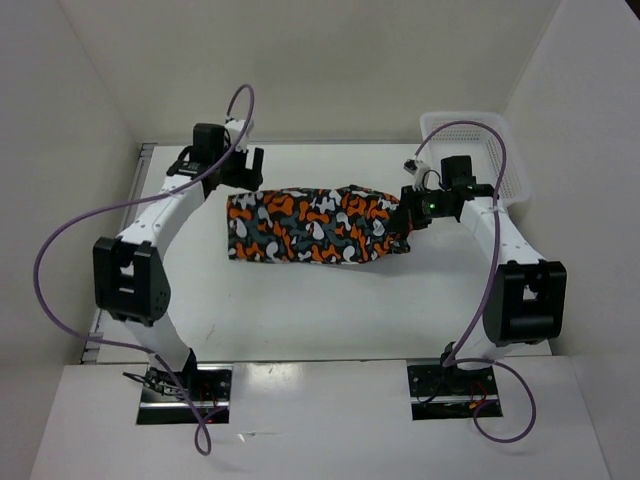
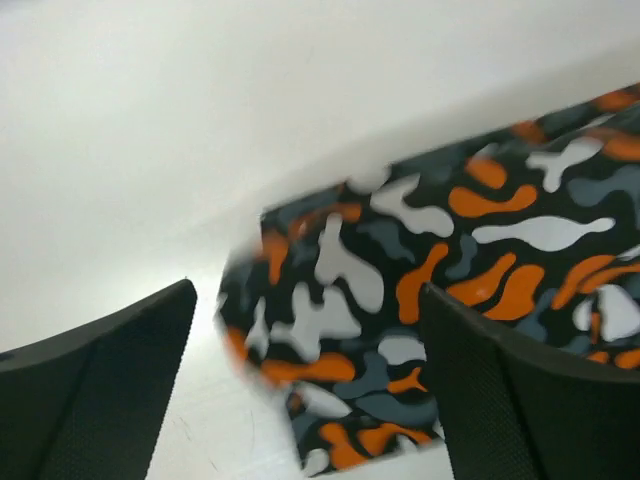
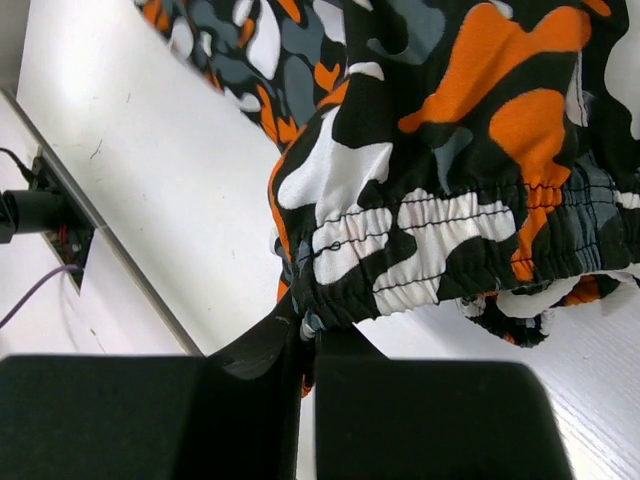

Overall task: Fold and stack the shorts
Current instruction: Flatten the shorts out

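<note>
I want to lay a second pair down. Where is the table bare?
Widest bare patch: the table between the shorts and the arm bases. A narrower strip lies behind the shorts, along the table's far edge. Crowded: the right end, where the right pincer grips the waistband near the basket, and the left end under the open left pincer.

A: Where is room left on the table?
B: A broad bare strip is seen between the shorts and the near edge.
A: What is blocked?
B: The far right corner is taken by the basket; walls are set close on both sides.
</note>
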{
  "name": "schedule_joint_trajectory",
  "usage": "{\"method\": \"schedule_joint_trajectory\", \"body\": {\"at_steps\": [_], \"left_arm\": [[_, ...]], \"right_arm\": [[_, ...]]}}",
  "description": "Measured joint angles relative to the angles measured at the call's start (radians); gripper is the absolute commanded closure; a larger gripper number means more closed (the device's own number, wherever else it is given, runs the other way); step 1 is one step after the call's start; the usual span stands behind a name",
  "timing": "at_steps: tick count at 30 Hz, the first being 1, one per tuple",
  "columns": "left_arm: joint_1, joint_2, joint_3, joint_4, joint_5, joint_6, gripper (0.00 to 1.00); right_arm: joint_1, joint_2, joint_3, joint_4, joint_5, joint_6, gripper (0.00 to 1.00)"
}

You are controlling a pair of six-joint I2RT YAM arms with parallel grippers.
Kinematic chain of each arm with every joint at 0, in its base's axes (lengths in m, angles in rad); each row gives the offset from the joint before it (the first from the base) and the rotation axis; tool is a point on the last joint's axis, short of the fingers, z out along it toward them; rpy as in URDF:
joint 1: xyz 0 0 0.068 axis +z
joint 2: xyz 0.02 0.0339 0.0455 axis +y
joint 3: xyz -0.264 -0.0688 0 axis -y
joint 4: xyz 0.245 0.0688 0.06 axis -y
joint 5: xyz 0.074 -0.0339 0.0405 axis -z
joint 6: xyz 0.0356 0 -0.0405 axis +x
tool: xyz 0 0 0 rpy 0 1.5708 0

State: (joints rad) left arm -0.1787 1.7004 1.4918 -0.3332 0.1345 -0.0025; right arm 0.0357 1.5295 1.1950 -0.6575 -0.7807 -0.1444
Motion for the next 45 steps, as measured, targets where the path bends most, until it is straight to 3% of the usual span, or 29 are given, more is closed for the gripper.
{"method": "schedule_joint_trajectory", "body": {"at_steps": [4, 9, 12, 19, 22, 31, 34, 35, 36, 37, 38, 41, 45], "left_arm": [[0.024, 0.089, -0.078, -0.021, -0.049, -0.002, 0.00], [-0.031, -0.085, -0.264, -0.093, -0.057, -0.001, 0.02], [-0.039, -0.170, -0.280, -0.165, -0.037, 0.000, 0.04], [0.176, -0.063, -0.349, -0.245, 0.143, -0.002, 0.06], [0.217, -0.002, -0.370, -0.259, 0.207, -0.002, 0.11], [0.194, 0.102, -0.368, -0.210, 0.299, -0.003, 0.24], [0.190, 0.117, -0.366, -0.182, 0.305, -0.005, 0.42], [0.189, 0.127, -0.362, -0.171, 0.313, -0.006, 0.62], [0.188, 0.135, -0.360, -0.161, 0.317, -0.012, 0.75], [0.188, 0.146, -0.358, -0.145, 0.313, -0.009, 0.89], [0.188, 0.162, -0.354, -0.134, 0.318, -0.003, 0.99], [0.187, 0.172, -0.346, -0.132, 0.333, -0.006, 1.00], [0.198, 0.165, -0.346, -0.197, 0.354, -0.003, 1.00]], "right_arm": [[0.000, 0.019, 0.000, 0.005, 0.008, 0.017, 1.00], [0.000, 0.032, 0.002, 0.010, 0.014, 0.028, 1.00], [0.000, 0.033, 0.002, 0.011, 0.014, 0.028, 1.00], [0.000, 0.039, 0.008, 0.014, 0.015, 0.027, 1.00], [0.000, 0.057, 0.024, 0.016, 0.016, 0.024, 1.00], [0.000, 0.080, 0.025, 0.016, 0.026, 0.000, 1.00], [0.000, 0.080, 0.025, 0.014, 0.037, -0.011, 1.00], [0.000, 0.080, 0.025, 0.013, 0.043, -0.018, 0.90], [0.000, 0.080, 0.025, 0.010, 0.049, -0.026, 0.76], [0.000, 0.080, 0.026, 0.003, 0.064, -0.037, 0.57], [0.000, 0.080, 0.026, -0.004, 0.083, -0.059, 0.30], [0.000, 0.080, 0.027, -0.024, 0.157, -0.104, 0.15], [0.000, 0.075, 0.024, -0.054, 0.230, -0.142, 0.15]]}}
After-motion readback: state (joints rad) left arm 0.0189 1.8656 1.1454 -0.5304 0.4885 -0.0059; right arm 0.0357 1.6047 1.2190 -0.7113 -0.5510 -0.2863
